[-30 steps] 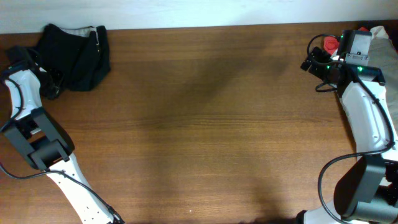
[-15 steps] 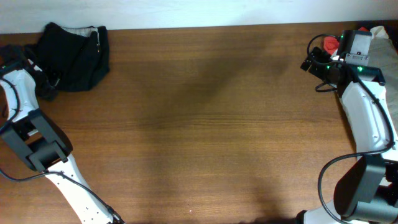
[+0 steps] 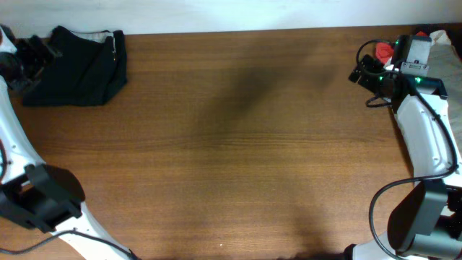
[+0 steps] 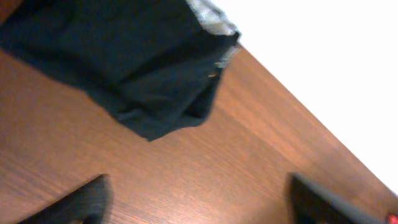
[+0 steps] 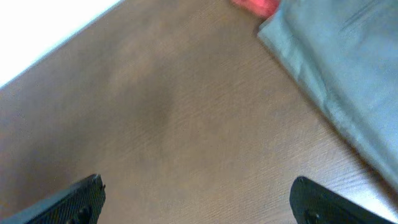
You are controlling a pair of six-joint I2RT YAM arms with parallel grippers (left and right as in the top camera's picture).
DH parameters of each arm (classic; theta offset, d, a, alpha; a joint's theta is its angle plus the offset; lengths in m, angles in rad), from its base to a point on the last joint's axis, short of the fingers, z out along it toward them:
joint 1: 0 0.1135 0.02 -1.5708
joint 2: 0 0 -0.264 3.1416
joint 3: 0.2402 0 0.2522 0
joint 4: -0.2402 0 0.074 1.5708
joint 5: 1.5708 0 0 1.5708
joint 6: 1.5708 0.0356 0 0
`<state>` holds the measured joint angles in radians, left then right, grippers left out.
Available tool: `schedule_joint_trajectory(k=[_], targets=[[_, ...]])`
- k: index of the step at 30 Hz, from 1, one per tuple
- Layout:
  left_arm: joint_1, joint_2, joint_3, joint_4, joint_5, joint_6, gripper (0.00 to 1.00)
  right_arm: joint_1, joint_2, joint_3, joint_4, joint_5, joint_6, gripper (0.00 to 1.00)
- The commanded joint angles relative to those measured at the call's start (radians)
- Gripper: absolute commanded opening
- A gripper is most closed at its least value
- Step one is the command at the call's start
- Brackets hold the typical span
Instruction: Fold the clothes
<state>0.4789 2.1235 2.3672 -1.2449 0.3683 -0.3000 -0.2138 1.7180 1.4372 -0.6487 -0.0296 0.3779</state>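
Observation:
The clothes, a black garment with a pale grey-white lining at its far edge, lie bunched in the table's far left corner. In the left wrist view the clothes fill the upper left, with the lining at the top. My left gripper hovers at the garment's left side. It is open, with only bare wood between its fingers. My right gripper sits at the far right, also open over bare wood and holding nothing.
Beige-grey trousers and a red cloth lie at the far right corner, just beyond my right gripper. The red cloth also shows from overhead. A white wall borders the table's far edge.
My left gripper went from shut at the garment's lower left edge to open, and it rose toward the far left corner. The garment now spreads a little further left. The right arm stayed still.

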Motion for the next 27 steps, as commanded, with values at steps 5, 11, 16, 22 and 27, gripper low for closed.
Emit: schedule_joint_trajectory(k=[5, 11, 16, 22, 27], targets=[[-0.032, -0.020, 0.001, -0.051, 0.017, 0.029, 0.99, 0.013, -0.204, 0.000, -0.172, -0.291, -0.090, 0.99], [-0.032, -0.020, 0.001, -0.051, 0.017, 0.029, 0.99, 0.175, -0.521, -0.001, -0.359, -0.254, -0.142, 0.99], [-0.031, -0.020, 0.001, -0.051, 0.017, 0.029, 0.99, 0.273, -0.585, -0.001, -0.542, -0.254, -0.134, 0.99], [-0.031, -0.020, 0.001, -0.051, 0.017, 0.029, 0.99, 0.272, -0.581, -0.001, -0.650, -0.233, -0.135, 0.99], [-0.031, -0.020, 0.001, -0.051, 0.017, 0.029, 0.99, 0.272, -0.621, -0.011, -0.696, -0.190, -0.136, 0.99]])
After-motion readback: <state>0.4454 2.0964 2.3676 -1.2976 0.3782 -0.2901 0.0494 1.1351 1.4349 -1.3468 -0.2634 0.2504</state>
